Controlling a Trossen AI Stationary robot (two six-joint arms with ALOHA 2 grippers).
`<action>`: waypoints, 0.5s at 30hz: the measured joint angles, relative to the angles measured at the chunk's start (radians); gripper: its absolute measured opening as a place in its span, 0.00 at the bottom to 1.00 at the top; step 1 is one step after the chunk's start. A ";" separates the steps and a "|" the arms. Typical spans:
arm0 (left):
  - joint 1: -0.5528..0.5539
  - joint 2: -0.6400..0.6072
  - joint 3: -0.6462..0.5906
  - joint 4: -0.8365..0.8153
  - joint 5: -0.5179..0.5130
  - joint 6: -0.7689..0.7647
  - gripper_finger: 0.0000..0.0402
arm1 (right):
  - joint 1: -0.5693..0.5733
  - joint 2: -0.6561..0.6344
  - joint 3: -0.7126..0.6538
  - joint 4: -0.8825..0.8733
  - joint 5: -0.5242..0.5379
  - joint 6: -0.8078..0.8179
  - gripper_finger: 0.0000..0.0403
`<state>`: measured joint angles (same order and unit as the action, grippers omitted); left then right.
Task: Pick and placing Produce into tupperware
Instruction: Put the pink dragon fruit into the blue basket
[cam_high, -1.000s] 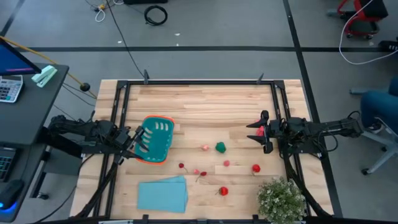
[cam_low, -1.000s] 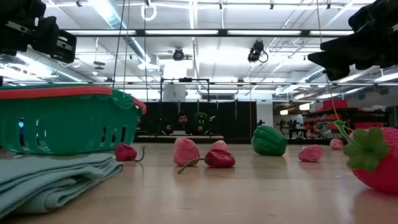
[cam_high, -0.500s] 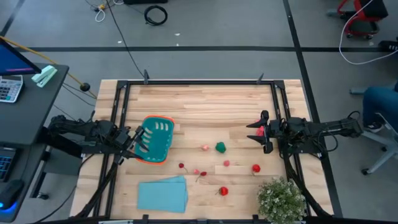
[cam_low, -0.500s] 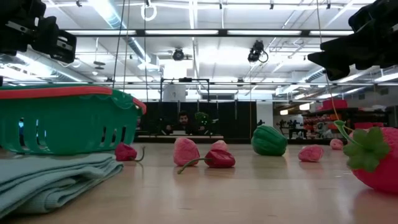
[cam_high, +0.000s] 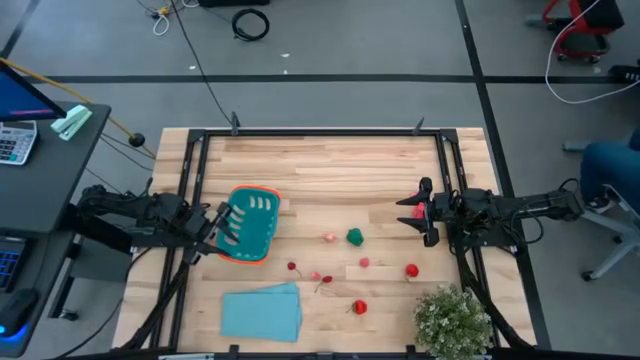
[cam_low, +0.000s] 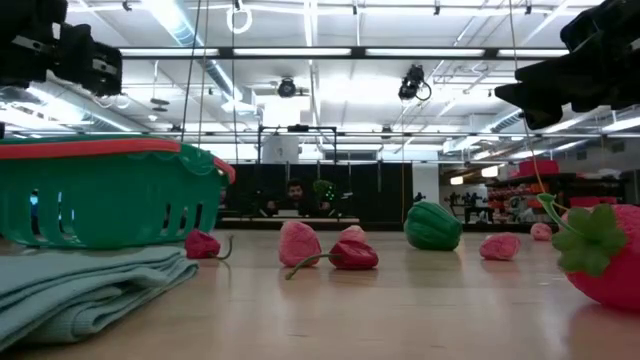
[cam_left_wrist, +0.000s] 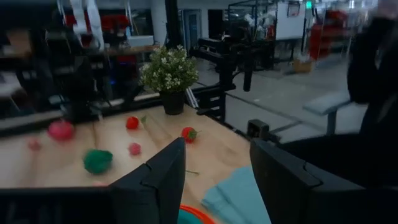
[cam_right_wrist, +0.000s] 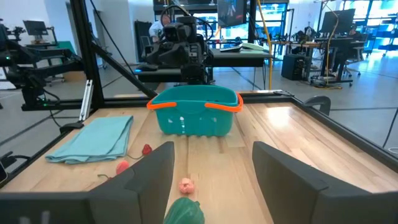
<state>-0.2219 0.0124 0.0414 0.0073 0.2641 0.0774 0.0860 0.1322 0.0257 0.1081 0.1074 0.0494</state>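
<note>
High view: potted plant (cam_high: 452, 320) by produce (cam_high: 355, 237), cloth (cam_high: 261, 311) nr tupperware (cam_high: 249, 225)

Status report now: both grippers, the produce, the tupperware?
Left gripper open above tupperware. Right gripper open, empty, at table's right. Produce all on table, none picked. Nothing blocking.

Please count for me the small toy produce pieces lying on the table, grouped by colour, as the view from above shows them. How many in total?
Red pieces: 5
Pink pieces: 4
Green piece: 1
Total: 10
</note>
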 joint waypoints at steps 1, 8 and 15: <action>0.000 0.000 0.000 0.000 0.000 0.053 0.47 | 0.000 0.000 0.000 0.000 0.000 0.000 0.56; 0.000 0.000 0.000 0.000 0.000 0.210 0.47 | 0.000 0.000 0.000 0.000 0.000 0.000 0.56; 0.000 0.000 0.000 0.008 0.000 0.197 0.46 | 0.000 0.000 0.000 0.000 0.000 0.000 0.56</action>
<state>-0.2222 0.0125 0.0413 0.0153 0.2642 0.2747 0.0860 0.1322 0.0257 0.1081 0.1078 0.0494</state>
